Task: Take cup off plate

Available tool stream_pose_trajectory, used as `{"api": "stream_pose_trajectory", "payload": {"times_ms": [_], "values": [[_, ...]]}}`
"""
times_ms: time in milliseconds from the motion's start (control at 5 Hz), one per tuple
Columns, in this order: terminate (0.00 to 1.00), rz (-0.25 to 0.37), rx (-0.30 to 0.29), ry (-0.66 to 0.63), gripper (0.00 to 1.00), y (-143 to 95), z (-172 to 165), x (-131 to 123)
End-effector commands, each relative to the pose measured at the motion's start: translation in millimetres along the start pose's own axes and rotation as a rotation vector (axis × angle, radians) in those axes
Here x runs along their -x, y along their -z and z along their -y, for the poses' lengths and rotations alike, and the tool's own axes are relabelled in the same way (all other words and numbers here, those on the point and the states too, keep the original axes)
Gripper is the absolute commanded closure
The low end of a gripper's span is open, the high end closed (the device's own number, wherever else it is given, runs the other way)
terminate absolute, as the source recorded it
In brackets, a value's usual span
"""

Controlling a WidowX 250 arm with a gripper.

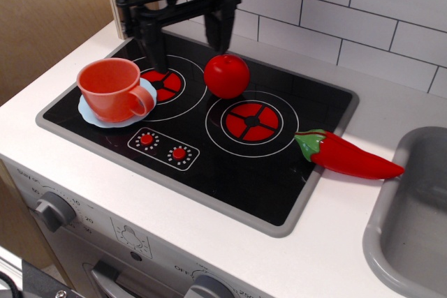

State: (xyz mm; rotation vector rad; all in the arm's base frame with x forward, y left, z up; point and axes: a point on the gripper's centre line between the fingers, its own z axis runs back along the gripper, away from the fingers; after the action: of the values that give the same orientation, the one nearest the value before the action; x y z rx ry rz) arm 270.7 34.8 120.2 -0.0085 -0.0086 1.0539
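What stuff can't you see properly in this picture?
There is only one view.
- Plate: mostly covered by the cup sitting on it.
- Inside of the cup: its bottom is hidden by the near wall.
- Arm above the gripper: cut off by the top edge.
- Sink: cut off by the right and bottom edges.
- Knob labels on the stove front: too small to read.

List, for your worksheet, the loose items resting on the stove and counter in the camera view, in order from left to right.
Plate with the cup standing on it → tomato → chili pepper. The open gripper hangs above the back left burner, resting on nothing, so it is left out of the order.
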Motion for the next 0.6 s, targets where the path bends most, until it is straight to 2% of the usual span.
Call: {"api": "stream_pose_trajectory", "payload": {"times_ms": [0, 400], "values": [[0.00, 0.091, 0.024, -0.059, 0.00, 8.3, -20.7, -17.2], [0.00, 0.113, 0.064, -0.109, 0.00, 11.9, -32.5, -17.8]]}}
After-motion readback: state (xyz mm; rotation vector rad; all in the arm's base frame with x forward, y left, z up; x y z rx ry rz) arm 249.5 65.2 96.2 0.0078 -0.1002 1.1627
